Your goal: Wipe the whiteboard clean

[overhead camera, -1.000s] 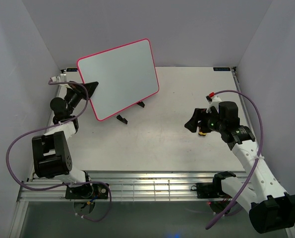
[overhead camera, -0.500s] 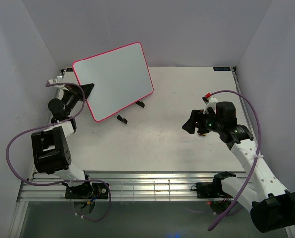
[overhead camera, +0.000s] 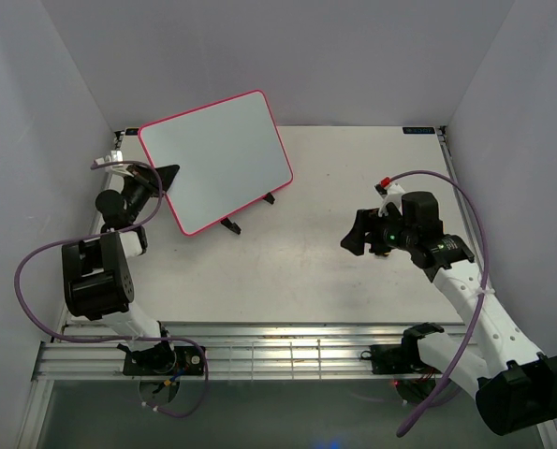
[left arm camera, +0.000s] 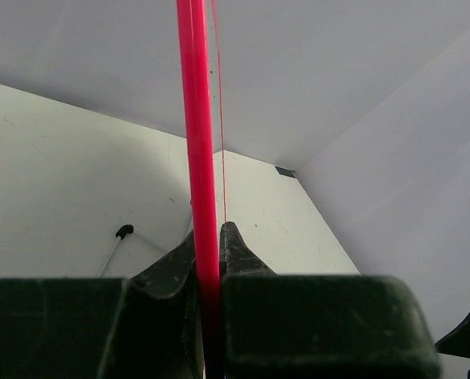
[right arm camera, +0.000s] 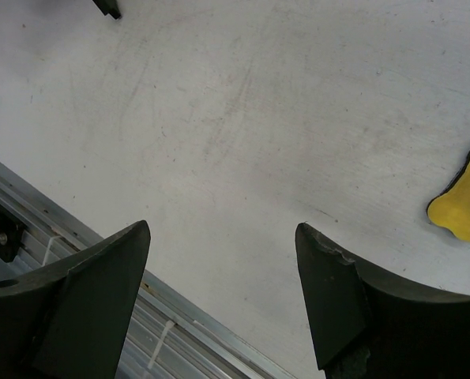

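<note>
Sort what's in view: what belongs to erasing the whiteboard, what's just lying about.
Job: whiteboard, face looks blank; left end effector, clamped on its pink rim; right end effector, open, empty.
Lying about: yellow block on the table, unheld, possibly the eraser.

No legible text in any view: the small dark label (overhead camera: pixel 419 130) on the far right edge of the table (overhead camera: pixel 334 187) is too small to read, and the white face of the whiteboard (overhead camera: pixel 217 159) carries no writing or marks.
</note>
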